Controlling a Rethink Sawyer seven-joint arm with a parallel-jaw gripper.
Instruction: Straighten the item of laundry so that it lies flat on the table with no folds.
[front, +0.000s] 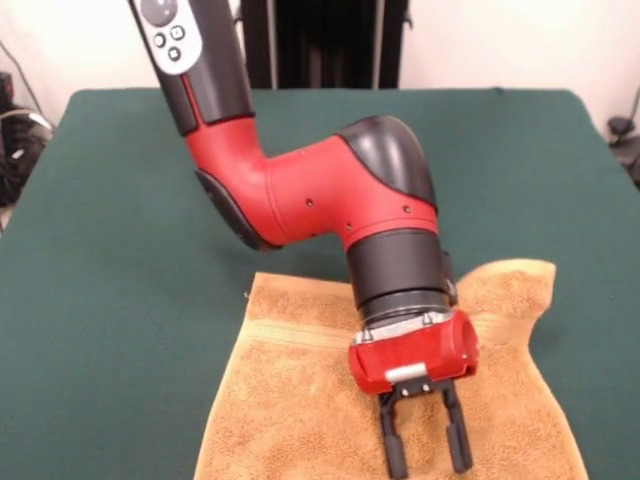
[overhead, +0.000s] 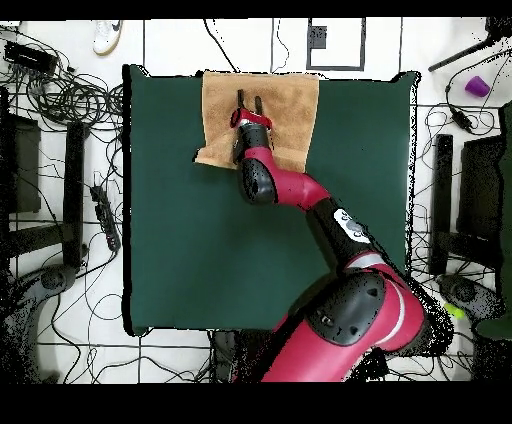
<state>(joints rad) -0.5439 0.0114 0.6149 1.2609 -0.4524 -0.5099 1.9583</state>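
Note:
The golden-orange towel (front: 300, 400) lies on the dark green table (front: 120, 250) at its near edge in the front view; a woven band stripe crosses it and its right far corner is bunched up. In the overhead view the towel (overhead: 290, 110) lies at the table's (overhead: 180, 230) top edge, with one lower corner sticking out to the left. My gripper (front: 428, 462) hangs over the middle of the towel, fingers open and empty, pointing mostly level toward the table's near edge in the front view. It also shows in the overhead view (overhead: 250, 100).
The red and black arm (front: 320, 190) reaches across the table from the far side. Cables and equipment lie on the floor around the table (overhead: 70, 110).

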